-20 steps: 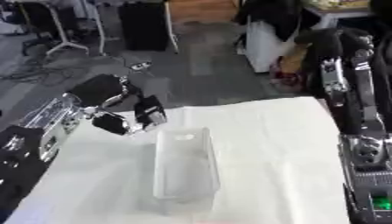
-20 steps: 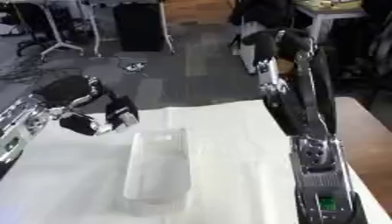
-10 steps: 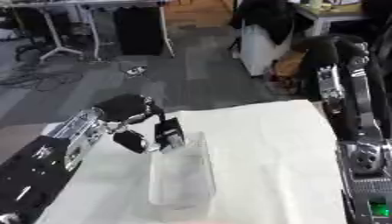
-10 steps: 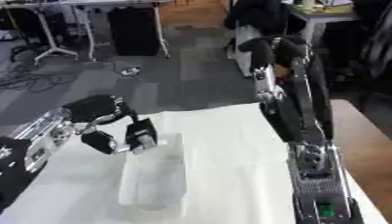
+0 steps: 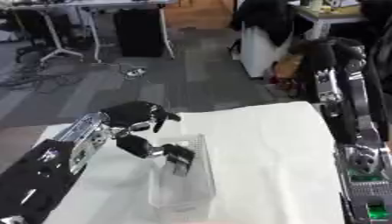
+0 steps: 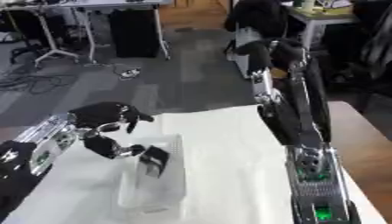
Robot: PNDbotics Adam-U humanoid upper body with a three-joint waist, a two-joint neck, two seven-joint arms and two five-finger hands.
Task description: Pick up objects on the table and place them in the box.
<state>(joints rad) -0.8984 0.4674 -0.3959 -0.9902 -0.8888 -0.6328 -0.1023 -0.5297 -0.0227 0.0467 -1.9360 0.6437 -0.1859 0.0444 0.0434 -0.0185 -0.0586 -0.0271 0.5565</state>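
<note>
The left hand (image 5: 138, 124) hung over the far end of the clear box (image 5: 183, 183), which sat near the middle of the table with its long axis running from far edge to near. A small dark object (image 5: 178, 154) sat at the fingertips, already inside the box walls; the fingers were spread apart, letting it go. The right hand was in sight at the top of that arm (image 6: 295, 109), which rose along the table's right edge.
</note>
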